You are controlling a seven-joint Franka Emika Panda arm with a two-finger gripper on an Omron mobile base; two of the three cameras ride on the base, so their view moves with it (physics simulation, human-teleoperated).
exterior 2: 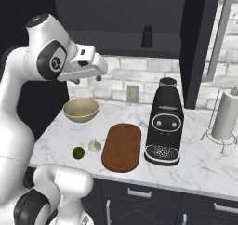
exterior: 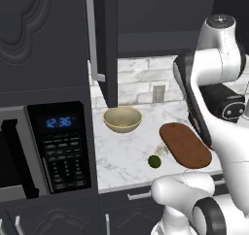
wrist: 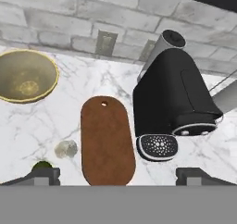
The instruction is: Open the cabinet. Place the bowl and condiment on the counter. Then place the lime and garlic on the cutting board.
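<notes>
From my seat, nearest the worktop (exterior 2: 204, 166) edge I see the lime (exterior 2: 78, 152) lying on the marble, with the garlic (exterior 2: 95, 146) just beside it and slightly farther in, close to the near end of the cutting board (exterior 2: 122, 146) but not on it. The oval wooden board lies bare, and just beside it on its right stands a black coffee machine (exterior 2: 164, 126). Farther back, the bowl (exterior 2: 81, 109) sits upright on the marble near the brick wall. My tool (exterior 2: 90, 77) hangs in the air above the board, fingers spread wide with nothing between them. Higher up, the cabinet (exterior 2: 200, 43) door stands swung open, and the condiment (exterior 2: 147, 36) sits upright on the shelf inside. A paper towel holder (exterior 2: 224, 117) stands far right.
</notes>
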